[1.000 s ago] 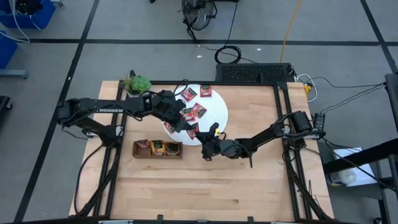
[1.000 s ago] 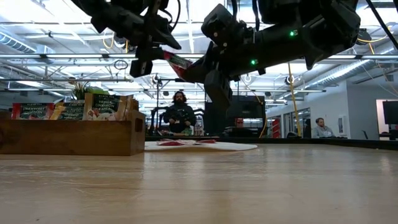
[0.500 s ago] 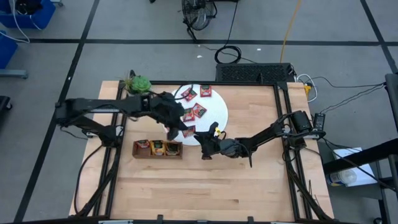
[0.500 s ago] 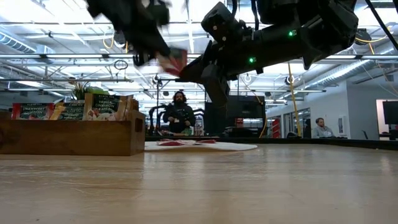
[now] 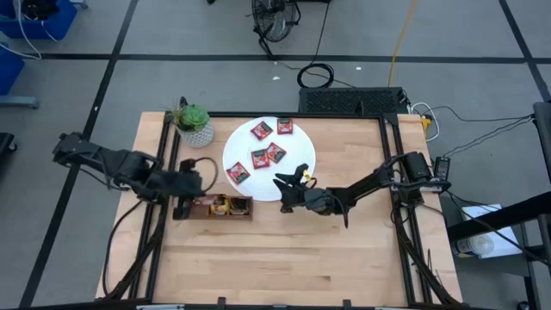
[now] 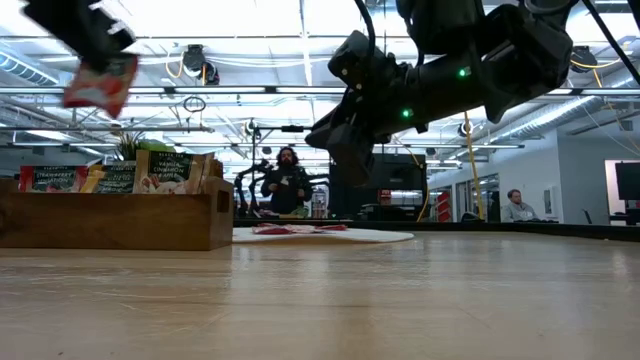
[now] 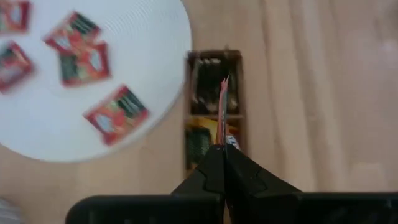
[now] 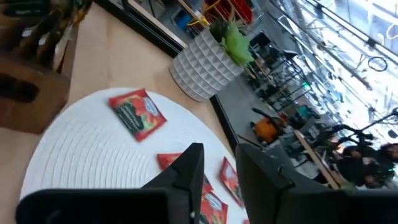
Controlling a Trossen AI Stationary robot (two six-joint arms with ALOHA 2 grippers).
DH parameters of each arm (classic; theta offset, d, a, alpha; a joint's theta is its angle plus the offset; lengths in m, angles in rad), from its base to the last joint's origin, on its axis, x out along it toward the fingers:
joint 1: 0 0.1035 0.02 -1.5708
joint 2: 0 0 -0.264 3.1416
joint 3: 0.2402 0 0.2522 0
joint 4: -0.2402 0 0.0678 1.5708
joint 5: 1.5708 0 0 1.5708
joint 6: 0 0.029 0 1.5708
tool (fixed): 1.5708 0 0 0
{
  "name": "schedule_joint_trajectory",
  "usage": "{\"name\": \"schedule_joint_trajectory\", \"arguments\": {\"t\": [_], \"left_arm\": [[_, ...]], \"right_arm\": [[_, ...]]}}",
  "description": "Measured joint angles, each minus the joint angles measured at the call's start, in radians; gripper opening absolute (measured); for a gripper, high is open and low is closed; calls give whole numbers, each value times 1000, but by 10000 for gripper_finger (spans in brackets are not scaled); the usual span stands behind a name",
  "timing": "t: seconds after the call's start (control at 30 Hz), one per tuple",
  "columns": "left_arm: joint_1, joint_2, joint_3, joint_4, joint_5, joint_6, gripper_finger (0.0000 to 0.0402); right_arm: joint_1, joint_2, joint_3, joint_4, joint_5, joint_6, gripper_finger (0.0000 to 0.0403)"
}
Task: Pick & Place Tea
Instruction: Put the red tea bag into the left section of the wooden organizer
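My left gripper [image 5: 182,200] is above the left end of the brown wooden tray [image 5: 219,207], shut on a red tea sachet [image 6: 100,80]. The tray [image 6: 115,215] holds upright sachets. Several red sachets [image 5: 258,158] lie flat on the white disc [image 5: 297,146]. My right gripper [image 5: 288,185] hovers open over the disc's near right rim; in the right wrist view its fingers [image 8: 189,171] stand above the disc [image 8: 74,162], touching nothing. My left gripper [image 7: 224,149] pinches the red sachet between its two fingers by one edge [image 7: 222,134], coming from above and pointing down. The sachet shows edge-on past the fingertips. It hangs tilted below the fingers [image 6: 95,40], lifted clear above the tray.
A small green potted plant [image 5: 195,122] stands at the far left corner, beside the disc. Black frame rails [image 5: 392,172] run along the table's left and right sides. The near half of the wooden table [image 5: 284,258] is bare. People sit in the room beyond the table [image 6: 286,180].
My left gripper, having just taken the red sachet from my right gripper, has swung from above the white disc toward the table's left and near edges and now stands over the tray's left end. The sachet has travelled with it, lifted clear throughout.
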Motion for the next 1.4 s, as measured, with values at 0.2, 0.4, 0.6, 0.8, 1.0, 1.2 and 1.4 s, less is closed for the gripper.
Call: {"name": "schedule_joint_trajectory", "arguments": {"t": [0.2, 0.4, 0.6, 0.8, 1.0, 1.2, 1.4], "left_arm": [[-128, -96, -169, 14, -68, -274, 1], [-182, -99, -224, -66, -106, -447, 1], [-193, -99, -251, -83, -127, -476, 1], [-193, -93, -334, -29, -116, -513, 1], [-193, -45, -361, 25, -201, -518, 1], [-192, 6, -384, 21, -204, -611, 11], [-192, 28, -385, 36, -204, -682, 41]], "right_arm": [[-11, 0, 0, 2, -24, 17, 69], [-10, 0, 0, 2, -25, 13, 58], [-10, 0, 0, 2, -26, 13, 50], [-10, 0, -1, 2, -26, 12, 45], [-10, 1, -1, 2, -28, 13, 45], [-10, 1, -1, 2, -31, 12, 45], [-10, 1, -1, 2, -91, 12, 45]]}}
